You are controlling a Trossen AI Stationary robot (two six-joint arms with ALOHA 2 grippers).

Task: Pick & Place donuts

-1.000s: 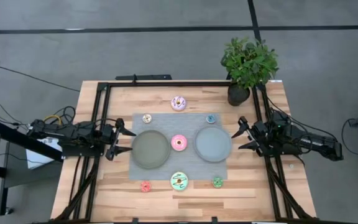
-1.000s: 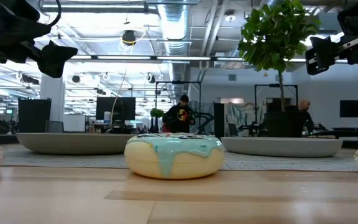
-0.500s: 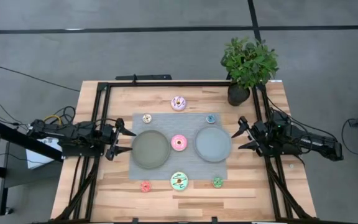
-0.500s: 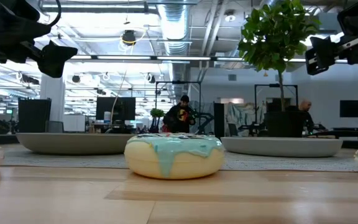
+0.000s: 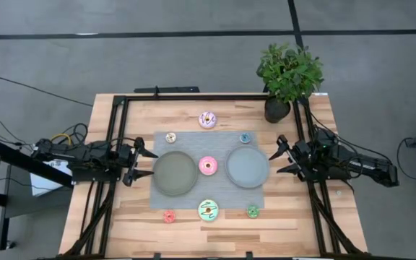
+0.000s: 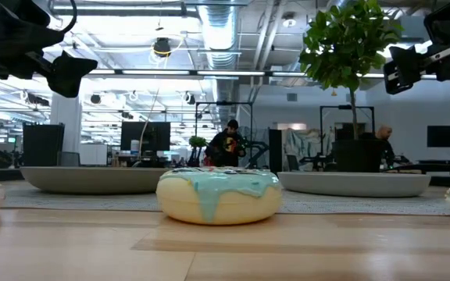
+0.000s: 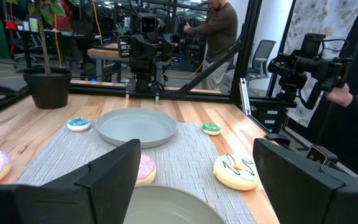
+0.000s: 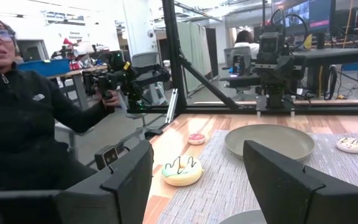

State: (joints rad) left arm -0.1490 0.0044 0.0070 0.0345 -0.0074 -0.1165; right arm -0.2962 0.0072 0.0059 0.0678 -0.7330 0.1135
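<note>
Several toy donuts lie on and around a grey mat (image 5: 208,189): white-lilac sprinkled (image 5: 207,119), tan (image 5: 170,137), blue (image 5: 245,137), pink (image 5: 208,165) between two grey plates, mint-green (image 5: 208,210) (image 6: 219,195), red (image 5: 169,216) and green (image 5: 253,211). Each rests flat on its underside. My left gripper (image 5: 150,164) (image 7: 196,146) hangs open above the table at the mat's left side. My right gripper (image 5: 275,160) (image 8: 197,149) hangs open at the mat's right side. Both point level toward the middle, with nothing between their fingers.
The left plate (image 5: 175,172) and right plate (image 5: 248,167) sit on the mat. A potted plant (image 5: 289,76) stands at the far right corner. A black frame (image 5: 193,96) borders the table. A person (image 8: 23,112) with a camera rig stands beyond the near edge.
</note>
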